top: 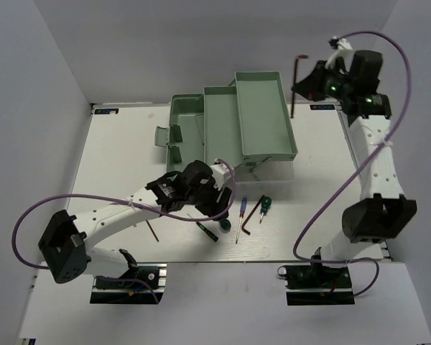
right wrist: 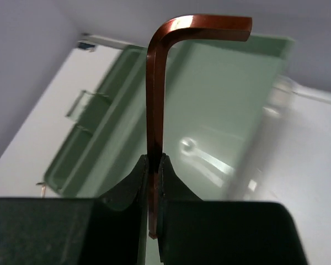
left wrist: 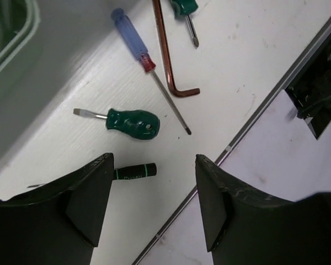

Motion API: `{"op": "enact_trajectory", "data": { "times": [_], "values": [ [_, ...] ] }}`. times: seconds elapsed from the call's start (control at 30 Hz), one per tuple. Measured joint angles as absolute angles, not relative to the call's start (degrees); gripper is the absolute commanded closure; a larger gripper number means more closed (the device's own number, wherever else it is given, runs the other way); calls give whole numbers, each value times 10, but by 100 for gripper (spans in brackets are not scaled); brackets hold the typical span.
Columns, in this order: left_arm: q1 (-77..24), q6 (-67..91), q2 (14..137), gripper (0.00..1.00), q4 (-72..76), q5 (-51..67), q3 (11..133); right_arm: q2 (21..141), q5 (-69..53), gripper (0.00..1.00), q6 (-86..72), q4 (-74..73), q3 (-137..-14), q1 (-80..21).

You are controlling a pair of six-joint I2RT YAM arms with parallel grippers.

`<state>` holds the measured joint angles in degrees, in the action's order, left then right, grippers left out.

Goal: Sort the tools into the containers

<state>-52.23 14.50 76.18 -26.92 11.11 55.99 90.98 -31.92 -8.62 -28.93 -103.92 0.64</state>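
Note:
My right gripper (top: 307, 86) is raised at the far right, beside the pale green toolbox (top: 262, 115), and is shut on a dark L-shaped hex key (top: 296, 83). In the right wrist view the key (right wrist: 154, 94) stands upright between the closed fingers (right wrist: 132, 182) over an open tray (right wrist: 226, 105). My left gripper (top: 201, 192) is open and empty, low over the loose tools. Its wrist view shows a stubby green screwdriver (left wrist: 133, 122), a blue-handled screwdriver (left wrist: 133, 41), a hex key (left wrist: 168, 55), a small green screwdriver (left wrist: 183, 6) and a dark thin handle (left wrist: 135, 171) by the left finger (left wrist: 94, 187).
The toolbox's fold-out trays (top: 223, 122) are spread open at the back centre, with a clear lid (top: 273, 169) below them. A third hex key (top: 153, 231) lies near the left arm. The table's front edge (left wrist: 231, 146) runs just beyond the tools.

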Motion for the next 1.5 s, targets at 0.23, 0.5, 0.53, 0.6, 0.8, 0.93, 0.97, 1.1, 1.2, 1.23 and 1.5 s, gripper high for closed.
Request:
{"op": "enact_trajectory", "data": {
  "times": [0.23,0.5,0.53,0.6,0.8,0.93,0.97,1.1,1.2,1.23,1.5],
  "values": [
    [-530,176,665,29,-270,51,538,1032,-401,100,-117,-268,-1170,-148],
    [-531,214,577,29,-319,-34,538,1124,-393,100,-143,-266,-1190,-308],
    [-531,219,567,29,-331,-47,538,1136,-388,100,-149,-263,-1191,-324],
    [-531,226,549,29,-344,-61,538,1159,-377,100,-162,-256,-1192,-347],
    [-531,251,503,29,-385,-96,538,1215,-311,100,-194,-252,-1192,-379],
    [-531,262,483,29,-405,-112,538,1236,-248,100,-205,-254,-1192,-379],
    [-531,264,480,29,-408,-116,538,1240,-235,100,-206,-254,-1192,-379],
    [-531,268,479,29,-417,-125,538,1245,-206,67,-202,-257,-1192,-378],
    [-531,266,492,29,-418,-127,543,1245,-208,55,-192,-256,-1196,-380],
    [-531,264,500,29,-416,-126,545,1245,-211,55,-189,-255,-1199,-381],
    [-532,233,588,41,-360,-79,555,1218,-254,84,-170,-262,-1216,-377]
  ]
}}
